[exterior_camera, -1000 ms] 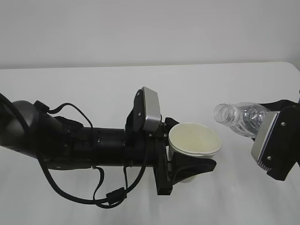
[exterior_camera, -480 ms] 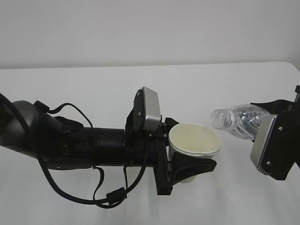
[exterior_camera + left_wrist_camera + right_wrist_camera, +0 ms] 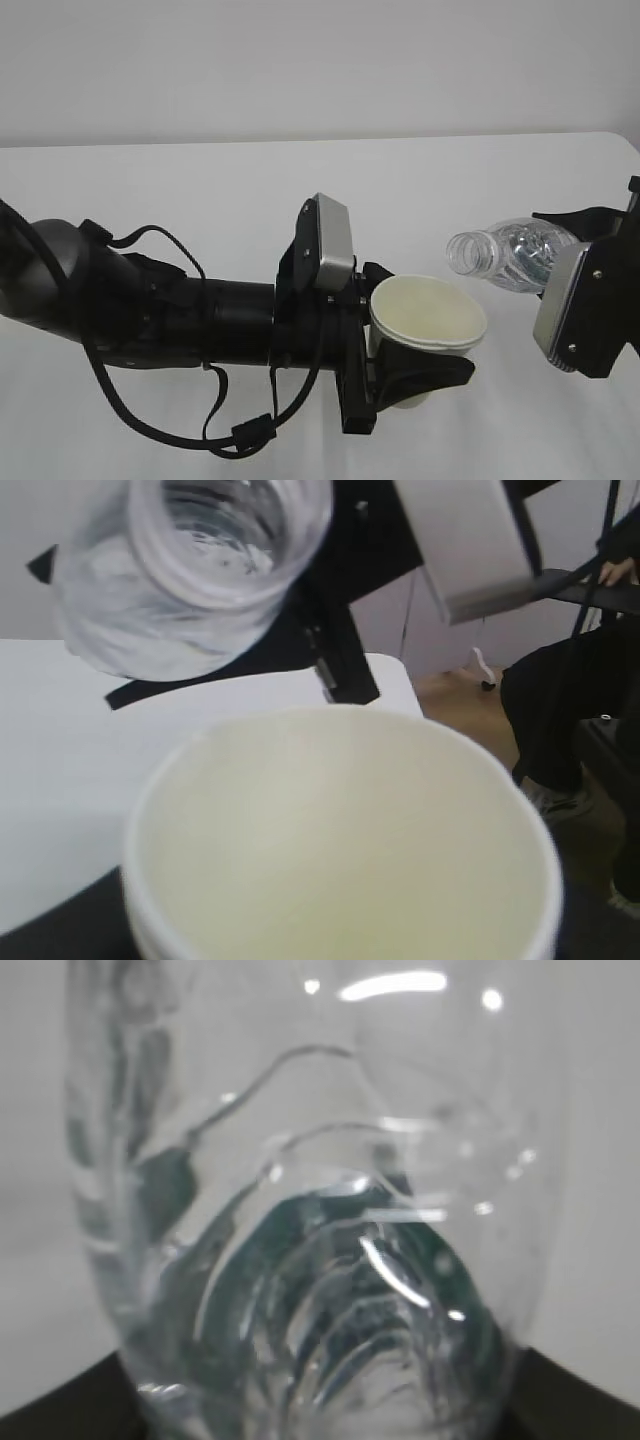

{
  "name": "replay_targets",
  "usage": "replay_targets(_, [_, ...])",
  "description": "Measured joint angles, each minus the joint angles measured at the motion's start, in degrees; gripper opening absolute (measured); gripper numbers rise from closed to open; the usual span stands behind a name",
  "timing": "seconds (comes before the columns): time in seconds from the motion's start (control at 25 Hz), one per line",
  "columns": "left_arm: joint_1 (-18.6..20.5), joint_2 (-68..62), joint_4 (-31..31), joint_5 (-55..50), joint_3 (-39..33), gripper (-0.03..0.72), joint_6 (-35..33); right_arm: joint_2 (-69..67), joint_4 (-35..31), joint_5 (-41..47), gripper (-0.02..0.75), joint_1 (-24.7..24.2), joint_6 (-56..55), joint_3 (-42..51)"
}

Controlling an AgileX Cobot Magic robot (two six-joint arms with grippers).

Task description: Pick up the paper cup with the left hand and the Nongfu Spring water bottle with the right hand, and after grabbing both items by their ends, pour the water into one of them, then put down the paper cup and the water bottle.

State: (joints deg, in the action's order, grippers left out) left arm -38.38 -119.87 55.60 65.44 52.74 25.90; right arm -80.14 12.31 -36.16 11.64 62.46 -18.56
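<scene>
1. Your left hand [image 3: 415, 375] is clamped on the paper cup [image 3: 428, 312], holding it upright above the white table [image 3: 200, 190], mouth open to the top.
2. Your right hand [image 3: 585, 305] grips the Nongfu Spring water bottle [image 3: 505, 255], which lies tipped nearly level, with its capless neck pointing left toward the cup.
3. The bottle's mouth sits just above and right of the cup's rim, not touching it.
4. You can see the water [image 3: 340, 1300] pooled inside the bottle.

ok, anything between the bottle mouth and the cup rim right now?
Nothing. In the exterior view the gap between the water bottle mouth and the paper cup rim shows only bare white table; no water stream is visible. The left wrist view agrees.
</scene>
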Motion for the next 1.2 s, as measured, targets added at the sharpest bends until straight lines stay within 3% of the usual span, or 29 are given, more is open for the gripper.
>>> replay_targets(0.4, [-1.54,0.00,-4.84,-0.24,0.00,0.470,2.11,0.00,0.15,-0.28,0.423,0.00,1.42,-0.14])
replay_targets(1.2, [-1.54,0.00,-3.82,-0.24,0.00,0.470,3.99,0.00,-2.33,-0.55,0.422,0.00,8.92,-0.14])
